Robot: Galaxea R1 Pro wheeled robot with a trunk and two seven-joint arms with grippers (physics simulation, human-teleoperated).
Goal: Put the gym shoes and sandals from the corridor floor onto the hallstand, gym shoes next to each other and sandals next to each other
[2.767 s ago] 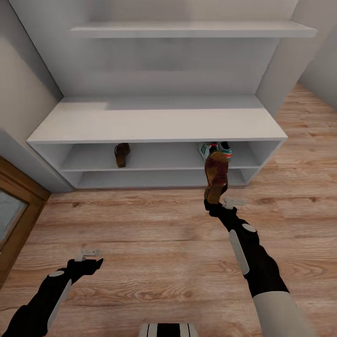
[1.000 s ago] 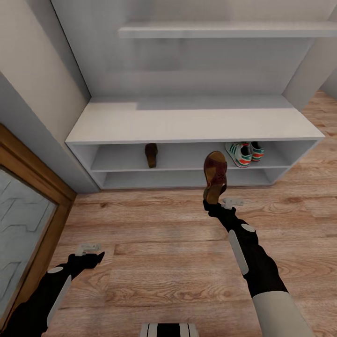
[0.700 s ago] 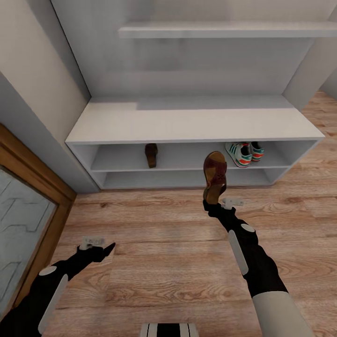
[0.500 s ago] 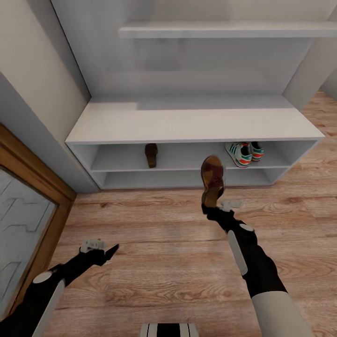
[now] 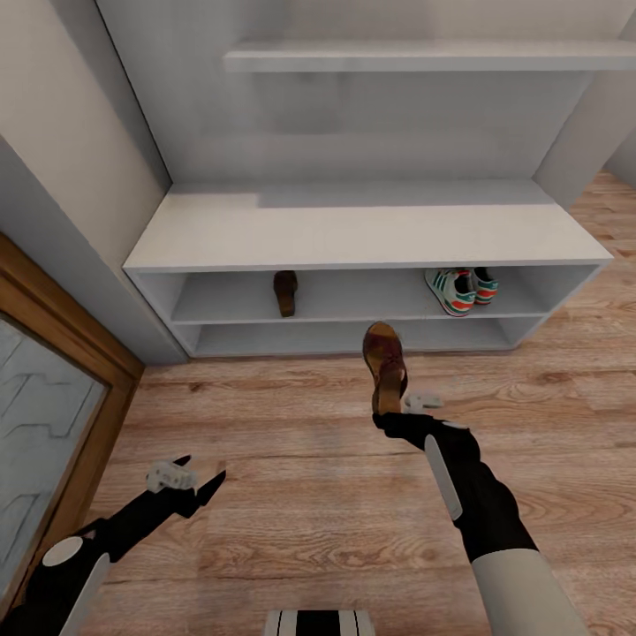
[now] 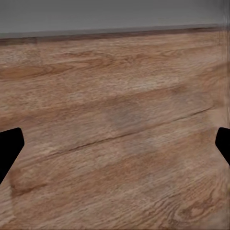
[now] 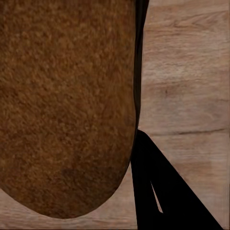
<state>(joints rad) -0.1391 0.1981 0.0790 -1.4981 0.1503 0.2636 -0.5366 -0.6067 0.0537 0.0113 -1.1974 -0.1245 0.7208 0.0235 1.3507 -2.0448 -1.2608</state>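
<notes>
My right gripper point(image 5: 389, 413) is shut on the heel of a brown sandal point(image 5: 382, 364), held toe-up above the corridor floor point(image 5: 309, 459) in front of the hallstand point(image 5: 371, 234). Close up in the right wrist view, the sandal's tan sole point(image 7: 67, 100) sits against one dark finger point(image 7: 153, 191). The other sandal point(image 5: 284, 292) lies on the upper shelf, left of centre. Both gym shoes point(image 5: 461, 290) sit side by side on the same shelf at the right. My left gripper point(image 5: 201, 481) hangs low over the floor at the left, open and empty, with its fingertips point(image 6: 9, 148) far apart over bare planks.
A wood-framed glass door point(image 5: 44, 415) stands at the left. A grey wall point(image 5: 79, 177) meets the hallstand's left end. A long wall shelf point(image 5: 424, 57) hangs above the rack. Open plank floor runs between the arms and the rack.
My right arm has drawn back and to the left, lowering the sandal and turning it more edge-on. The left arm has kept its gripper near the same spot. Since the oldest frame the camera has shifted left along the rack.
</notes>
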